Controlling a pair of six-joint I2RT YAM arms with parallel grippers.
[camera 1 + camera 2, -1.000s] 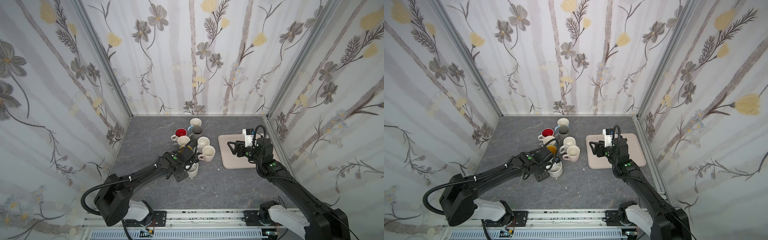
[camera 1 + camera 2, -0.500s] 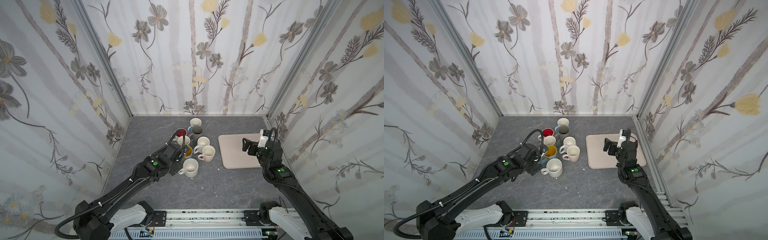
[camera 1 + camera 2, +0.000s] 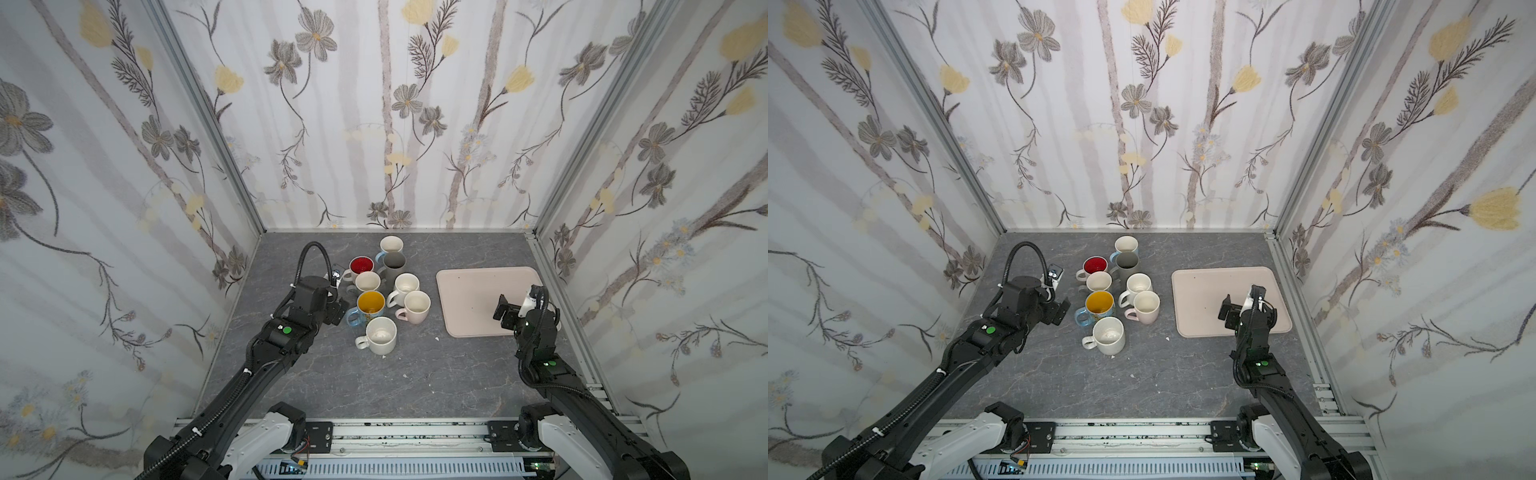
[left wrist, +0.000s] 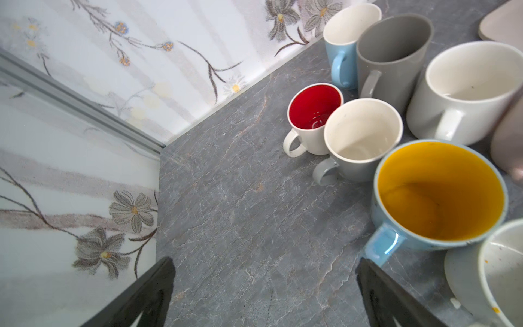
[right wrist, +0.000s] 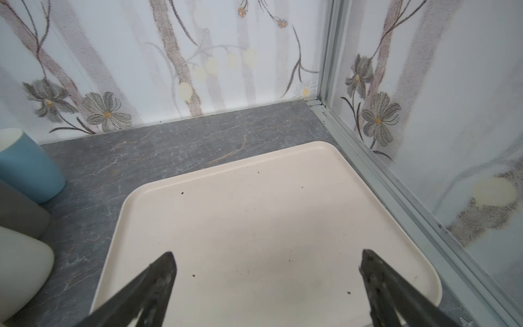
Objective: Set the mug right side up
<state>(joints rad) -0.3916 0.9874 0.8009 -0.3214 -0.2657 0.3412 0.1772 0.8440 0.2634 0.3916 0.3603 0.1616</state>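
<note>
The white mug [image 3: 380,334] stands mouth up at the near edge of a cluster of mugs, its handle pointing left; it also shows in a top view [image 3: 1108,334] and in the left wrist view [image 4: 503,271]. My left gripper [image 3: 337,305] hangs open just left of the cluster, apart from the mug. In the left wrist view the gripper [image 4: 264,271] has only bare tabletop between its fingers. My right gripper [image 3: 505,313] is open above the near right part of the pink tray [image 3: 465,282]. Only tray shows inside this gripper [image 5: 267,266] in the right wrist view.
Several other upright mugs stand behind the white one: a red-lined one [image 3: 361,264], a yellow-lined blue one [image 3: 370,302], a tall grey one [image 3: 394,262] and a pale pink one [image 3: 417,302]. Flowered walls close in the grey stone-look table [image 3: 291,382] on three sides.
The left gripper has let go of the white mug, which now stands upright, and drawn back to the left. The right gripper has opened wider and pulled back nearer over the tray.
</note>
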